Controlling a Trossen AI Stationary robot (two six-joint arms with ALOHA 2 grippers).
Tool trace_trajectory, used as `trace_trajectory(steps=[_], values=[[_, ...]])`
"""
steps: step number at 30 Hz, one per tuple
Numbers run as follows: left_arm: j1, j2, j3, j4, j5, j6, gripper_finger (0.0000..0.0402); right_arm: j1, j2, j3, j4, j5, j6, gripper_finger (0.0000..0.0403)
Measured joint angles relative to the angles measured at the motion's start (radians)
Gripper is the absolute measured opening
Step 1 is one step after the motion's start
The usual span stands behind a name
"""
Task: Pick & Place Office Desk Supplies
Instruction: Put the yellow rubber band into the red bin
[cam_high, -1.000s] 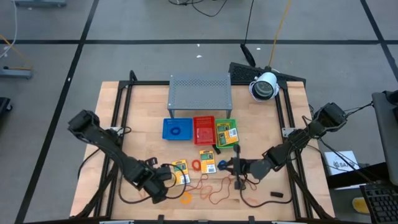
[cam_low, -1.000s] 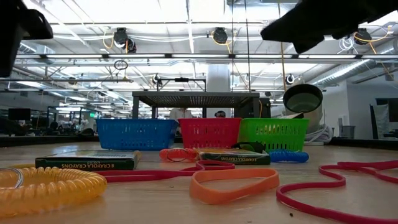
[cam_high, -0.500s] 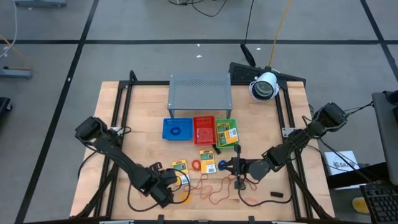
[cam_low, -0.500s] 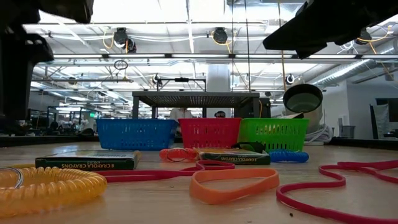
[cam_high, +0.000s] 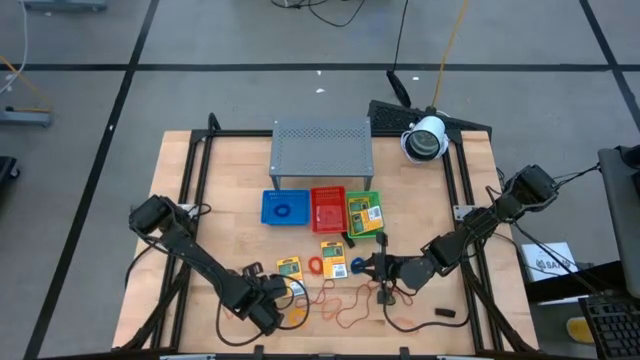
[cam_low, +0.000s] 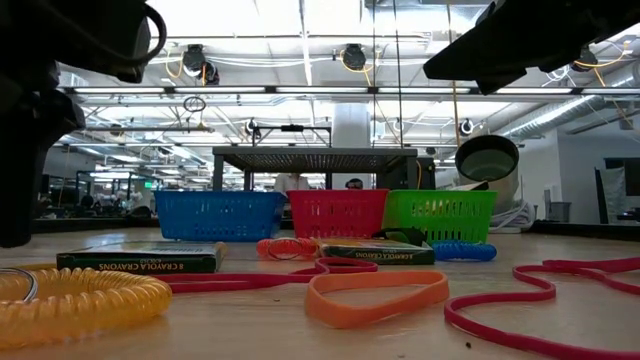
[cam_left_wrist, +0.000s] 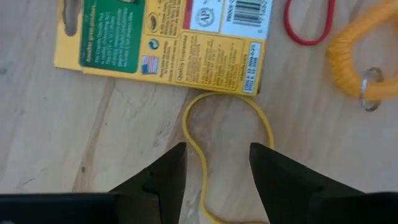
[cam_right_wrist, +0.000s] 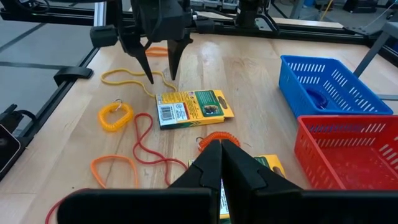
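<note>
Rubber bands, crayon boxes and coiled rings are spread over the near part of the wooden table (cam_high: 200, 200). Nearest the low camera, an orange rubber band (cam_low: 377, 295) is laid flat, with a yellow coiled ring (cam_low: 75, 298) beside it and a long red rubber band (cam_low: 530, 300) on the other side. Just behind them a crayon box (cam_low: 140, 260) is laid flat, and a second crayon box (cam_low: 378, 253) is seen near the middle.

At the near edge of the table, the left gripper (cam_high: 280, 297) is held low over a thin yellow rubber band (cam_left_wrist: 227, 146). Its jaws are parted, with the band's loop seen between the two fingers (cam_left_wrist: 168, 177). Nothing is gripped. A yellow-and-green crayon box (cam_left_wrist: 165, 40) is just beyond the band's loop, and a small red rubber band (cam_left_wrist: 309, 25) and a yellow coiled ring with a metal key ring (cam_left_wrist: 367, 59) are next to it.

A bit farther along, the right gripper (cam_high: 381, 267) is held over the table near another crayon box (cam_high: 333, 259). Its jaws are shut tight and nothing is held.

Behind all this, three small baskets are lined up: a blue basket (cam_high: 268, 214) with a blue ring (cam_high: 285, 210) inside, a red basket (cam_high: 327, 211), and a green basket (cam_high: 352, 232) with two crayon boxes (cam_high: 364, 216) in it. Farthest back, a grey metal shelf (cam_high: 321, 148) with small holes is set.
</note>
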Motion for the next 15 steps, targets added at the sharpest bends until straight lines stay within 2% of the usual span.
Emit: trace_trajectory(steps=[10, 15], values=[[0.004, 0.000, -0.021, -0.010, 0.008, -0.047, 0.0184, 0.000, 0.000, 0.000, -0.004, 0.000, 0.000, 0.0000], [0.008, -0.005, -0.069, 0.003, 0.068, -0.095, 0.0184, 0.000, 0.000, 0.000, -0.006, 0.000, 0.000, 0.0000]])
